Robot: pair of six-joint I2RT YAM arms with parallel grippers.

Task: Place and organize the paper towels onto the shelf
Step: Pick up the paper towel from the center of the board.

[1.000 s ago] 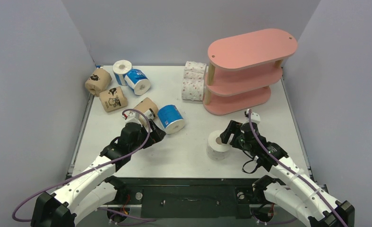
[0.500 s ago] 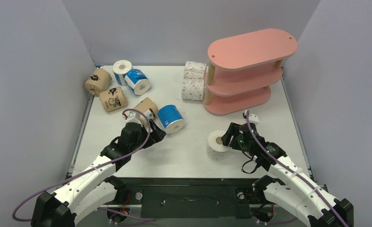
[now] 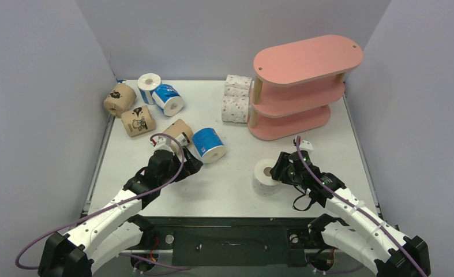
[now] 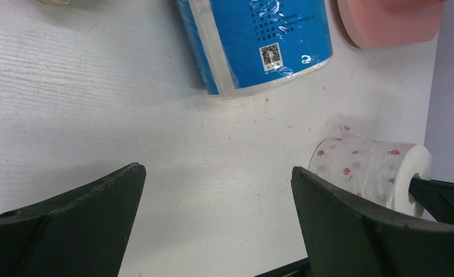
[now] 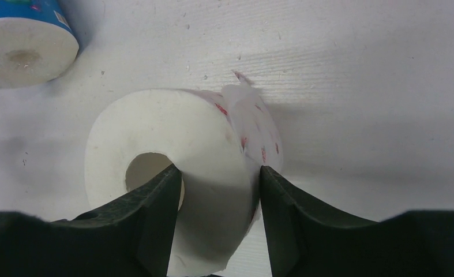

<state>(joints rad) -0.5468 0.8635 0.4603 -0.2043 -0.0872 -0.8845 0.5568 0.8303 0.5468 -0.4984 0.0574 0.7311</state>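
Right fingers (image 5: 155, 222) are closing on the dotted roll (image 3: 265, 175), near the shelf (image 3: 308, 57).

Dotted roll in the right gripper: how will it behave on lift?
The dotted roll is probably light and soft; its wall may dent where the right gripper pinches it, one finger in the core. The loose plastic wrap could slip. Set on its side, it would likely roll.

**Bright, Even Light From Overhead**

The table (image 3: 224, 187) is being lit brightly and evenly from above, and only short, soft shadows are being cast on it. Small glints are being thrown back by the plastic wrap of the blue roll (image 4: 259, 34). The white roll (image 5: 213, 150) is being shown sharp, while the fingers (image 5: 143, 231) nearest that lens are being rendered dark and slightly soft.
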